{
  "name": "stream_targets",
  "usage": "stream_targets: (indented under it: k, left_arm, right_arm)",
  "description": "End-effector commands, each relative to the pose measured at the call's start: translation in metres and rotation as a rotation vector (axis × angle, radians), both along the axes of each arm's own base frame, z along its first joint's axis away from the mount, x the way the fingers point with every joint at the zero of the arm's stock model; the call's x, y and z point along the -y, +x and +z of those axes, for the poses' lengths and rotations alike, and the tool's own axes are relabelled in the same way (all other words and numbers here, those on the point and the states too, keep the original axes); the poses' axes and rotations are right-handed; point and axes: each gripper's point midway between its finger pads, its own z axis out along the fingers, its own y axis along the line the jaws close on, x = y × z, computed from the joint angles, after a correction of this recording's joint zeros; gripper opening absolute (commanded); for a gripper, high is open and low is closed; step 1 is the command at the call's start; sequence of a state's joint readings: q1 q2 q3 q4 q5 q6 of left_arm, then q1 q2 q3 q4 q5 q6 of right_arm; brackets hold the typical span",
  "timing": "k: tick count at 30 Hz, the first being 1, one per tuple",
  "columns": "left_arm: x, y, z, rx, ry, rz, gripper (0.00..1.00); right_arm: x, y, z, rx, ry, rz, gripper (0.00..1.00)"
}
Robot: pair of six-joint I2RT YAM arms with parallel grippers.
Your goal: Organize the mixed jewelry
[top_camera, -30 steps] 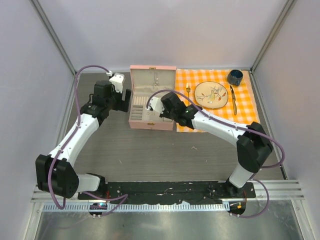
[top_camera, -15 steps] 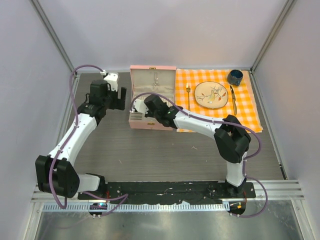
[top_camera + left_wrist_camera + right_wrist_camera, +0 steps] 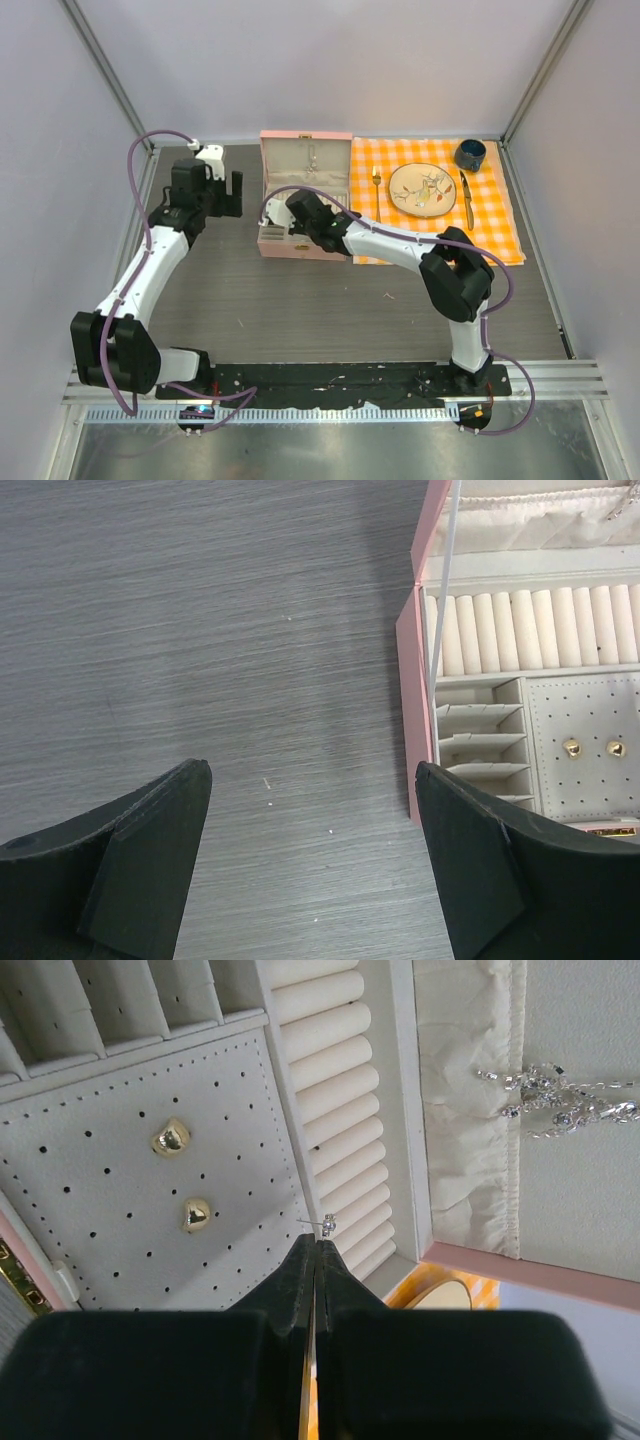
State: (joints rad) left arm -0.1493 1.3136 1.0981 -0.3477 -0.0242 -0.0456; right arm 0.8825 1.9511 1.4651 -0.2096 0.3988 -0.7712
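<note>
The released left gripper (image 3: 312, 770) has been drawn frame-left off the pink case (image 3: 410, 680) on the grey table (image 3: 200, 610), and a tiny stud (image 3: 327, 1221) is pinched in the right gripper (image 3: 315, 1245).

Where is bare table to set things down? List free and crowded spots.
Free: table left of the pink case, under the open left gripper; the broad strip in front of case and checked cloth. Crowded: the cloth, with plate, fork, knife, cup; the case tray, where the right gripper pinches a stud.

The open pink case (image 3: 305, 160) lay beneath the right hand (image 3: 315, 1248). To the hand's right, a checked cloth (image 3: 500, 220) bore a plate (image 3: 422, 189), fork (image 3: 377, 186), knife (image 3: 467, 203) and cup (image 3: 470, 154).
</note>
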Motion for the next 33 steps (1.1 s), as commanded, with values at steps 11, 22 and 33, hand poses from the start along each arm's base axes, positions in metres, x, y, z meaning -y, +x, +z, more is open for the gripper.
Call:
stream_targets:
  k: [11,22,33]
  left_arm:
    - [-0.008,0.014,0.023,0.077,-0.047,0.034,0.88]
    - [-0.011,0.013,0.022,0.074,-0.069,0.028,0.88]
    - [-0.016,0.013,0.022,0.073,-0.075,0.038,0.88]
  right_arm:
    - [-0.019,0.014,0.016,0.052,0.051,0.008,0.01]
    - [-0.024,0.017,0.016,0.052,0.058,0.009,0.01]
    - [-0.032,0.02,0.019,0.039,0.077,0.015,0.01]
